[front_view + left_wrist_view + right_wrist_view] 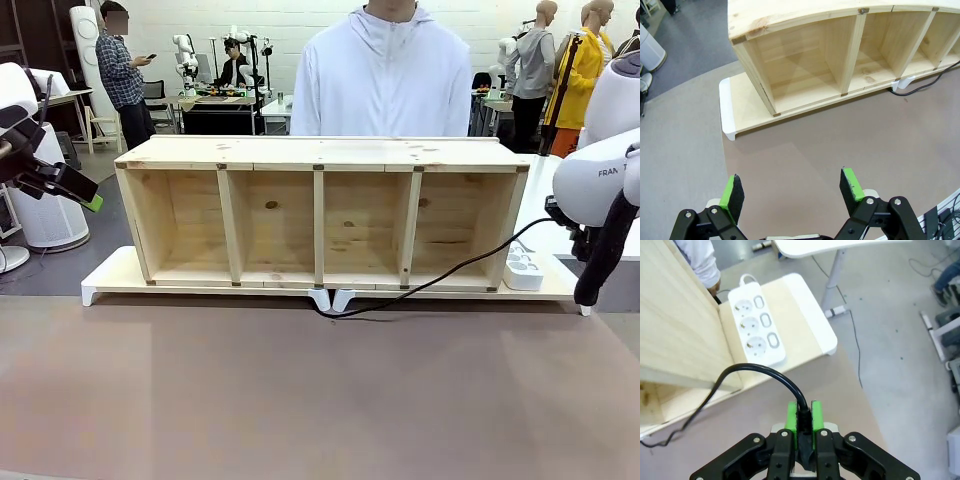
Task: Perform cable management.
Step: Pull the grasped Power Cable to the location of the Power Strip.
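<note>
Gripping the thick end of the long thin black cable [765, 371], the right hand [802, 415] has its green pads [791, 416] pressed against it from both sides. From there the cord arches up and away, then drops along the end wall of the pale wooden four-compartment shelf [320, 150]. In the front view it runs on past the foot of the right-hand compartment to a loose bend on the brown surface [300, 400] near the middle.

The small white three-socket power strip [757, 325] lies just ahead of this hand on the white-edged flat wooden board [807, 315], close beside the shelf's end. Its long axis points roughly away from the fingers, with the sockets facing up. I cannot tell which way the plug's face points, because the pads hide it.

The left hand [792, 192] hangs spread wide and empty over the far left end of the surface, well apart from the cable. The right arm is much the nearer, so any plugging or routing likely falls to it. That probably means turning the held end to meet the nearest socket.
</note>
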You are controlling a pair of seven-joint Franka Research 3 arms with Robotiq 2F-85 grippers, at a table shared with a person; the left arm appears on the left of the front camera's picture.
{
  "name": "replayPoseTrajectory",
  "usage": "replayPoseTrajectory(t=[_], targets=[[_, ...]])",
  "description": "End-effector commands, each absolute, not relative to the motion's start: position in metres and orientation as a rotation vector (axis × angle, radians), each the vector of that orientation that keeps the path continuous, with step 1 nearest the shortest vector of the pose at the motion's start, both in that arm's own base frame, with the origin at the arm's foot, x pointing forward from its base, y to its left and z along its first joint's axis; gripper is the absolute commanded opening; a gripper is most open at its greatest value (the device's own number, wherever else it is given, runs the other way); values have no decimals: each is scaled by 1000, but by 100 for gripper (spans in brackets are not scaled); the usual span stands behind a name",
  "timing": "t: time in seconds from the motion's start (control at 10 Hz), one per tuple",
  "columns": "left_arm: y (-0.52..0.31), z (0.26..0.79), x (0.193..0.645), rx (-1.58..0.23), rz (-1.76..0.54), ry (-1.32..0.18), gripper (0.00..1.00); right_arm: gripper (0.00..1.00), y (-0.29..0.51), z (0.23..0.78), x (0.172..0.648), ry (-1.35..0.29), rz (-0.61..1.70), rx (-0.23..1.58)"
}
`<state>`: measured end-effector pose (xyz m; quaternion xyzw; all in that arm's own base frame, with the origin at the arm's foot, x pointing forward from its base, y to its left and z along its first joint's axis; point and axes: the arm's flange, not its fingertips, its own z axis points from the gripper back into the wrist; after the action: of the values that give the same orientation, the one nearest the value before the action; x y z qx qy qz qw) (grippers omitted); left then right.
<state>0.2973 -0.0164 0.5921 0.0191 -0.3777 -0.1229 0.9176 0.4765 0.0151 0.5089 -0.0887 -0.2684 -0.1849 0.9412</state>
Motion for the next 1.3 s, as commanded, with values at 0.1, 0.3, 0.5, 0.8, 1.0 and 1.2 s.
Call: replayPoseTrajectory(t=[0.1,0.3,0.5,0.8,1.0,1.2], targets=[[-17,592,299,40,-249,-788,100,14,19,510,511,-556,-345,-200],[-17,592,299,40,-249,-788,100,14,24,508,525,-548,-335,-195],[-17,592,299,40,-249,-788,100,14,31,505,542,-536,-338,-187],[-17,592,299,40,-249,-788,100,14,36,505,555,-523,-344,-185],[-17,592,299,40,-249,-788,100,14,36,505,557,-530,-355,-185],[-17,592,299,40,-249,-788,100,14,29,504,548,-497,-323,-164]])
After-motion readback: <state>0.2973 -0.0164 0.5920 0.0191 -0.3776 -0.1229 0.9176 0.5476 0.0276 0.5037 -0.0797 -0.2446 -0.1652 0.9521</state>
